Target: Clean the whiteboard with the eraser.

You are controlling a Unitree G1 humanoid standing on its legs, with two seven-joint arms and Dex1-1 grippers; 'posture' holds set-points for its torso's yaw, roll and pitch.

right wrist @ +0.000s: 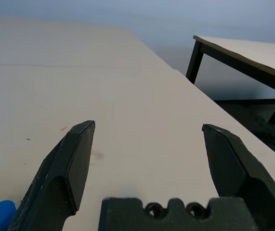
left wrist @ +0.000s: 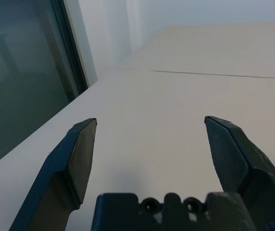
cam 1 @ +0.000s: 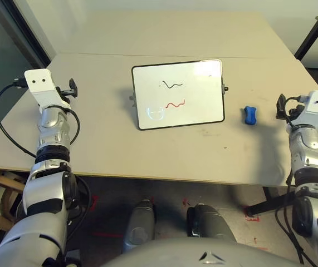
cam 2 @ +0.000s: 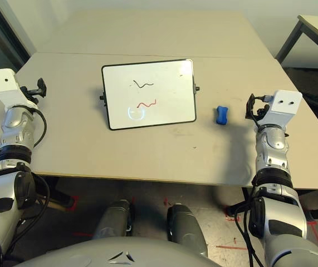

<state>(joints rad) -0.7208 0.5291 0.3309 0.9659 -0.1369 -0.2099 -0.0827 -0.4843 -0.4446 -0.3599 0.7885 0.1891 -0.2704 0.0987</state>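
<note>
Both our grippers, left (left wrist: 150,119) and right (right wrist: 149,126), gape empty; we should lower the right squarely over the eraser (cam 1: 250,115) (its pinched waist offers grip), clear of the whiteboard (cam 1: 195,94).

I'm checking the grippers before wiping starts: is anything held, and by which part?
Nothing is held: the left gripper and right gripper are open and empty, and the eraser lies on the table.

Even, fairly bright light covers the tabletop (cam 1: 175,156); beneath it, the floor (cam 1: 164,222) is dim. A ring-shaped bluish-white glare sits at the lower left of the whiteboard (cam 1: 192,105). A soft shadow spreads below the blue eraser (cam 1: 250,115) at right of the frame.
</note>
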